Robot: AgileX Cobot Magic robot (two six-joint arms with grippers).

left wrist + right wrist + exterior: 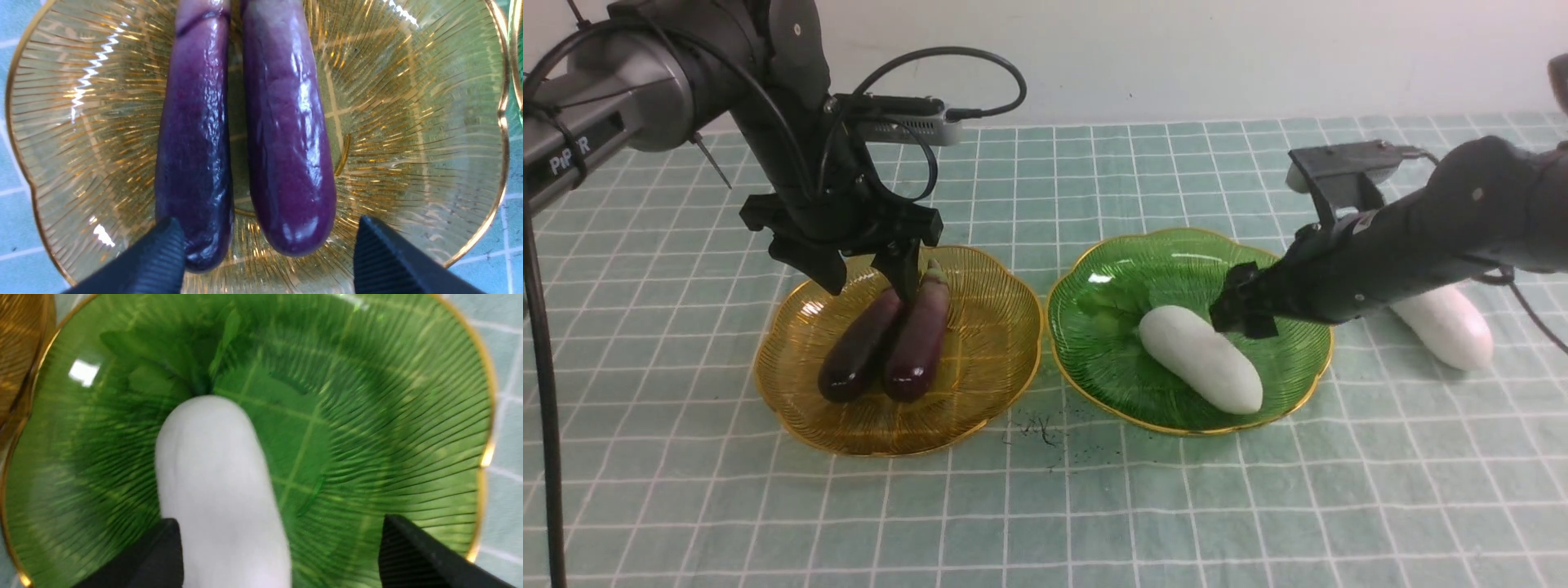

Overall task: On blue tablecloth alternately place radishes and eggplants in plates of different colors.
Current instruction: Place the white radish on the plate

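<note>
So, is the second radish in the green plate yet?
Out: the second radish lies on the blue tablecloth right of the green plate, partly behind the right arm; only one radish is in the plate.

Bright, even light — slight blur

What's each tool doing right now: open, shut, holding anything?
Left tool: open, empty, above the amber plate.
Right tool: open, empty, above the green plate.

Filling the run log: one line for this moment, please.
amber plate: two eggplants | green plate: one radish | second radish: on cloth | left pincer: open | right pincer: open
</note>
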